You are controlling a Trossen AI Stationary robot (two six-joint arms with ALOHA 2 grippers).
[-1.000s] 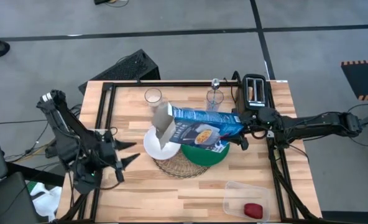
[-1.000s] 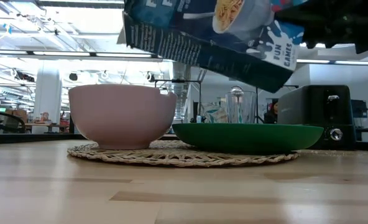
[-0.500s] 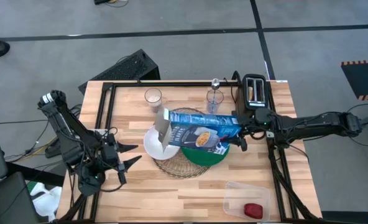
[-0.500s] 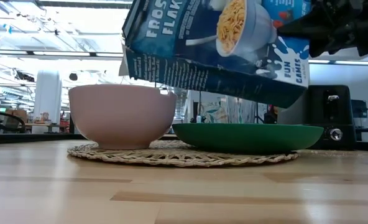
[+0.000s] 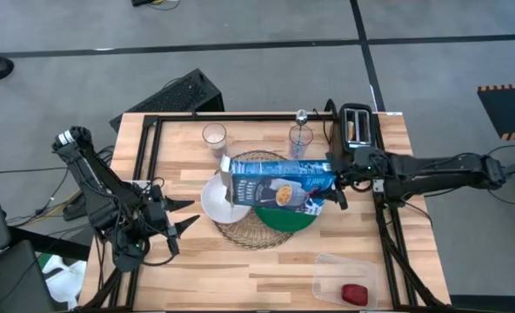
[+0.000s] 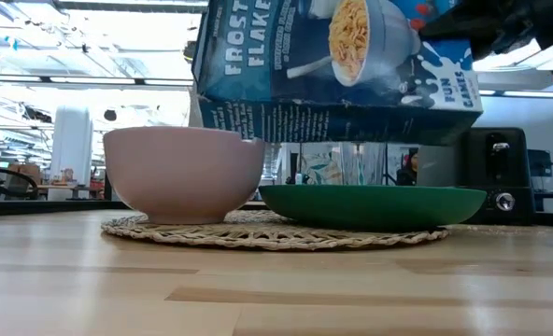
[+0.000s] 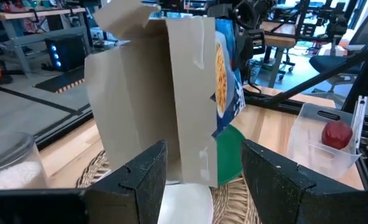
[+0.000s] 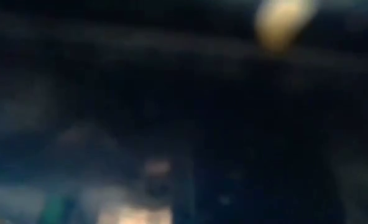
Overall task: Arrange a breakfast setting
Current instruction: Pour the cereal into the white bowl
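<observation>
Two right fingers (image 5: 336,184) apparently clamp cereal box (image 5: 279,184).

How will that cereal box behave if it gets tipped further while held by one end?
The cereal box, held level by the right hand at one end, probably flexes: thin cardboard. Its open flaps face the white bowl, so contents would likely spill there.

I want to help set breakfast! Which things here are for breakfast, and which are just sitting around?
For breakfast: cereal box held by the right hand, white bowl, green plate, wicker mat, glasses, apple, toaster.
Just lying about: plastic tub.
</observation>
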